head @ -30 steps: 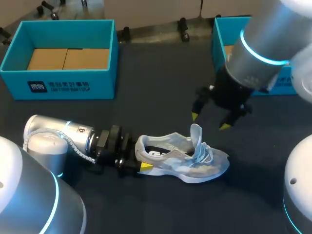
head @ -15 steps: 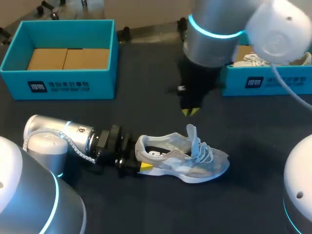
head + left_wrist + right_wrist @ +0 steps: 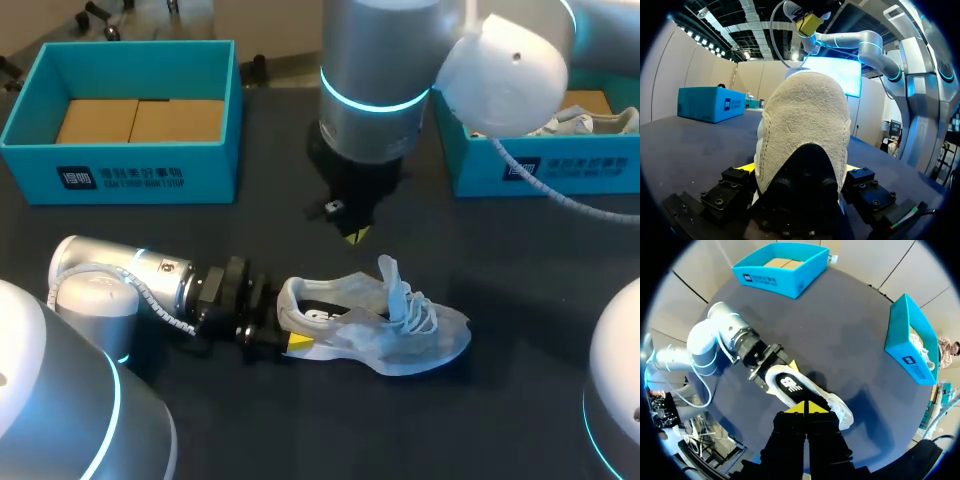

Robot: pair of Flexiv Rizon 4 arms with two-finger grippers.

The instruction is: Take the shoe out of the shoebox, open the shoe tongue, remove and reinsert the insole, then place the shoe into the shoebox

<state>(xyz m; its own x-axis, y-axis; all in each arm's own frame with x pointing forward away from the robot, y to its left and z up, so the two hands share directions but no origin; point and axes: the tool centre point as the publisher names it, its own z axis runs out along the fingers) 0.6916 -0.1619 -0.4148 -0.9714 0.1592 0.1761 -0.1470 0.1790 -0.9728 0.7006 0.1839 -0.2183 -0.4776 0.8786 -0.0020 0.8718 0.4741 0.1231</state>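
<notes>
— Left pincer [image 3: 285, 332]?
— Clamped on heel of shoe [image 3: 400, 335], down on surface [image 3: 300, 430]; yellow tips [image 3: 298, 342] mostly hidden behind heel.
— Right pincer [image 3: 804, 407]?
— Closed together, hanging above shoe. Farther off, right shoebox [image 3: 540, 170] partly hidden by right arm [image 3: 375, 60]; left shoebox [image 3: 150, 170] in full view.

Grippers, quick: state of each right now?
Left gripper: shut on the heel of the pale grey mesh sneaker.
Right gripper: shut, yellow tips together, holding nothing.
</notes>
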